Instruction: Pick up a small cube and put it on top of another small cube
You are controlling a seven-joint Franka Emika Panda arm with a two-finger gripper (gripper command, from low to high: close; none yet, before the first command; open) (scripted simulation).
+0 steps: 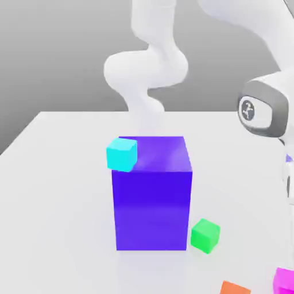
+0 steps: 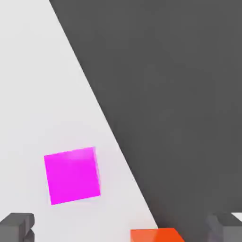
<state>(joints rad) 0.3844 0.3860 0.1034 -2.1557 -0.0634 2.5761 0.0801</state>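
Observation:
The small magenta cube (image 1: 284,281) rests on the white table at the exterior view's lower right corner, cut by the frame edge. In the hand view the magenta cube (image 2: 72,176) lies on the table, close to its edge and ahead of my gripper (image 2: 122,229), untouched. The two dark fingertips (image 2: 16,227) stand wide apart, so the gripper is open with nothing between them. The small green cube (image 1: 205,235) sits on the table by the lower right corner of the big blue-purple block (image 1: 152,192).
A small cyan cube (image 1: 122,154) appears at the block's upper left corner. A small orange cube (image 1: 235,287) lies near the magenta one, also seen as the orange cube (image 2: 156,235) between my fingers' line. The table edge (image 2: 108,127) runs close to the magenta cube.

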